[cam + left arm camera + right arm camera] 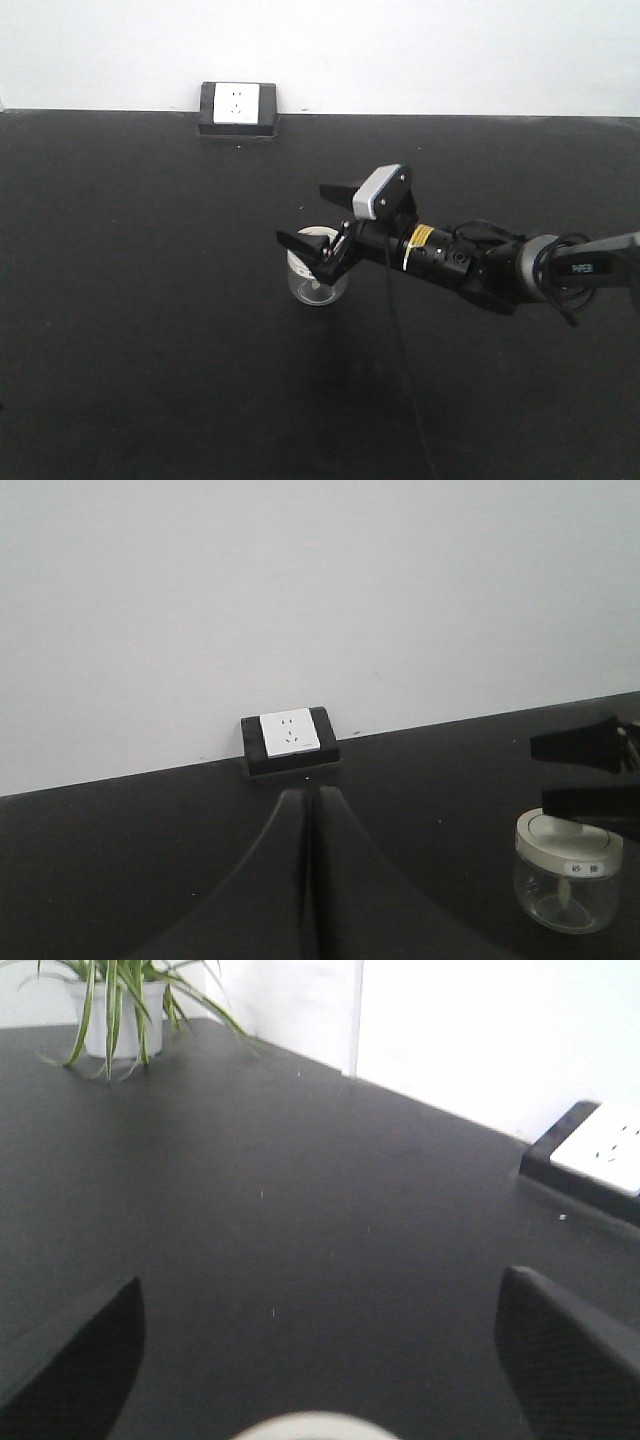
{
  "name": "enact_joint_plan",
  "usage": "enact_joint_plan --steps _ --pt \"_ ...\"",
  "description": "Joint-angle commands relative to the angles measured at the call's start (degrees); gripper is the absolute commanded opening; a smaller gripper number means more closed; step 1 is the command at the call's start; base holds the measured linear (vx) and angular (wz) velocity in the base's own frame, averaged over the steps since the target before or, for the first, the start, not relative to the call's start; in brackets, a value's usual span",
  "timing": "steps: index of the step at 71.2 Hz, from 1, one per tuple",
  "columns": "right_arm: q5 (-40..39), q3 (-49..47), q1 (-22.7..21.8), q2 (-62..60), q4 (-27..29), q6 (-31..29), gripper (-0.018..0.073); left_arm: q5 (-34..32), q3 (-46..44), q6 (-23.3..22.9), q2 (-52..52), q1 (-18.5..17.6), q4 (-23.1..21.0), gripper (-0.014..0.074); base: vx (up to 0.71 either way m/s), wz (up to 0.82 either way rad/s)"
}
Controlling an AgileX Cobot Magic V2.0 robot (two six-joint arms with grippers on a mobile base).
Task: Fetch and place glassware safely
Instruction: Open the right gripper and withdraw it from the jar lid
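The glassware [316,280] is a small squat clear jar with a cream-white lid, standing upright near the middle of the black table [130,300]. My right gripper [302,214] reaches in from the right and is open, one finger on the far side of the lid and one on the near side, with no visible contact. In the right wrist view only the lid's rim [315,1428] shows at the bottom edge, centred between the two spread fingers [80,1360]. The left wrist view shows the jar [566,872] at lower right, and my left gripper [308,800] shut on nothing.
A black box with a white power socket [238,108] sits at the table's back edge against the white wall. A potted plant [115,1010] stands at the far corner in the right wrist view. The right arm's cable [400,340] trails towards the front.
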Motion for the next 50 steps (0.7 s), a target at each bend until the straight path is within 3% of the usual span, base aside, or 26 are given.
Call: enact_joint_plan --steps 1,18,24,33,50 --pt "-1.20 -1.24 -0.32 -6.25 1.18 4.26 0.0615 -3.33 -1.53 -0.60 0.17 0.00 -1.09 0.0001 0.00 0.00" --pt "4.12 1.78 -0.32 -16.98 -1.61 12.79 0.0450 -3.33 -1.53 -0.60 0.17 0.00 -1.09 0.0001 0.00 0.00" --pt "6.02 4.23 -0.32 -21.22 -1.38 14.17 0.0305 -3.33 -1.53 -0.60 0.17 0.00 -1.09 0.0001 0.00 0.00" --pt "10.80 9.63 -0.32 -29.57 0.74 15.81 -0.0015 -3.33 -1.53 -0.60 0.17 0.00 -1.09 0.0001 0.00 0.00" --pt "27.56 18.95 -0.32 -45.78 6.87 14.80 -0.0006 -3.33 -1.53 -0.60 0.17 0.00 -1.09 0.0001 0.00 0.00"
